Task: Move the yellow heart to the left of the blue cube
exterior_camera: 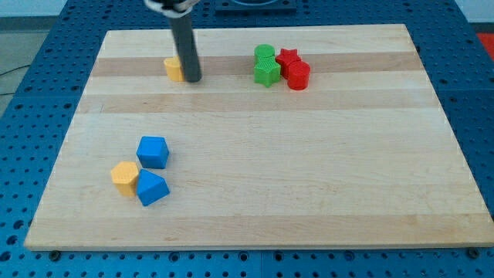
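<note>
The arm carried no jaws, only a rod. Its tip [192, 79] touched the right side of the yellow heart [174, 69] at the bench's [309, 177] upper left, apparently placed there to push it; the blue cube [153, 151] sat well below, lower left.

This is looking like a robotics lab or test bench. A pale wooden board [255, 139] is lying as the desk top on a blue perforated metal table [38, 69] with a regular grid of mounting holes, and a black cable [9, 71] is trailing off at the view's left edge.
</note>
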### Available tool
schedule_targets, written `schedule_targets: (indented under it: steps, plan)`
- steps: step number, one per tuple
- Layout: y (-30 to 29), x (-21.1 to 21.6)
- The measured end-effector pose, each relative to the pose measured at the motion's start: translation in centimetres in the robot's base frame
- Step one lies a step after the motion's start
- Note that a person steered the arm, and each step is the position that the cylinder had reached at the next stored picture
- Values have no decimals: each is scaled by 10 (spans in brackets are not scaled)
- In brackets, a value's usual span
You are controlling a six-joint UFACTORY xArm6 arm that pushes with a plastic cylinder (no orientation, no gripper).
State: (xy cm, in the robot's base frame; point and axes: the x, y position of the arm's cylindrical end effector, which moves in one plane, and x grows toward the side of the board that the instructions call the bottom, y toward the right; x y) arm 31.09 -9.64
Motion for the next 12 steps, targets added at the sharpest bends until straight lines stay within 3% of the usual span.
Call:
schedule_targets:
  steps: [1, 2, 3, 6, 9, 10, 11, 12]
  plan:
    - [10, -39]
    - [-24, -25]
    - [-19, -6]
    - [-63, -16]
    - [-94, 46]
    - [-127, 24]
    - [-128, 40]
    - [-80, 46]
